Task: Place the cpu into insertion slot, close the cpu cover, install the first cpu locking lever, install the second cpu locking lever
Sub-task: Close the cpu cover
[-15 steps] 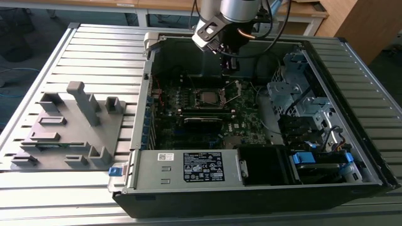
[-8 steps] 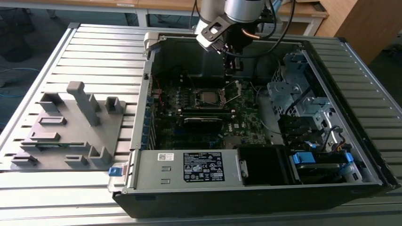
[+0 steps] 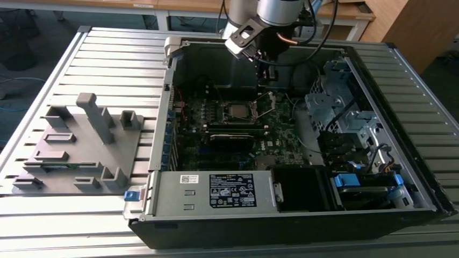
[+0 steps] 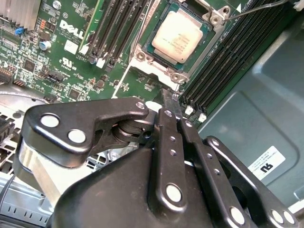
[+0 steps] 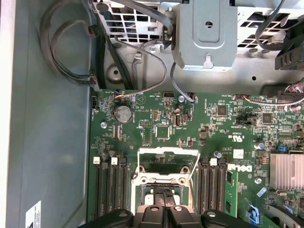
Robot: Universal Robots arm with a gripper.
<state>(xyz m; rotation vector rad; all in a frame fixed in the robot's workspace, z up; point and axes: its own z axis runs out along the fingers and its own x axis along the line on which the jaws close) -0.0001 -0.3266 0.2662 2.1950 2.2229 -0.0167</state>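
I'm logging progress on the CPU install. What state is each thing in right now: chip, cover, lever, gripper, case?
cpu: seated in the insertion slot, top uncovered.
cpu cover: open, raised off the slot.
locking lever: released, not latched.
gripper: fingers shut together, above the board beside the slot.
computer case: lying flat, side open.

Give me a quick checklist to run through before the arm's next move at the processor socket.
1. cpu lying flat in the insertion slot: ok.
2. cpu cover closed over it: not ok, it stands open.
3. Locking lever latched: not ok, it sticks out past the slot.
4. claw clear of the cpu: ok, shut and apart from it.
5. Chip orientation matches the slot: cannot tell.
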